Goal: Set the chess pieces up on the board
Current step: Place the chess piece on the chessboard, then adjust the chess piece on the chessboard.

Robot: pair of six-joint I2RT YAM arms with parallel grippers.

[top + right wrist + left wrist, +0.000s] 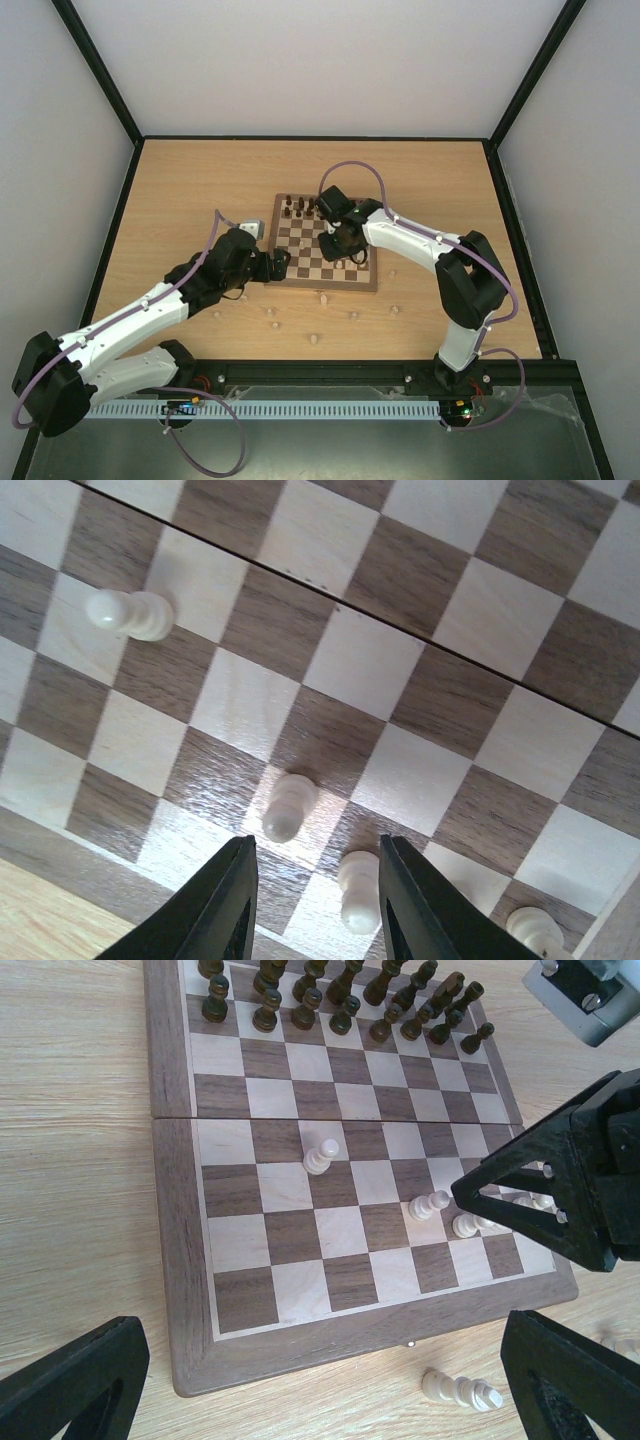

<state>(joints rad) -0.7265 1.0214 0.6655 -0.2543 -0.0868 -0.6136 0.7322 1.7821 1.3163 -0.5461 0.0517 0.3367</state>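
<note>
- The right end effector (318, 905) hovers low over the board (330, 660), its fingers partly apart. A pale pawn (358, 890) stands loose between them.
- The left end effector (320, 1390) is spread wide at the board's edge, holding nothing.
- Dark pieces (340, 1000) line the far rows, and several pale pieces (322, 298) lie on the worktop (200, 190).

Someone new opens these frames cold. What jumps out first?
The dark pieces crowd the far edge of the board in two rows, while only a few pale pawns stand on its near half. The right gripper hangs over the near-right squares, jaws apart, with another pawn standing between them. Loose pale pieces dot the tabletop in front of the board.
</note>
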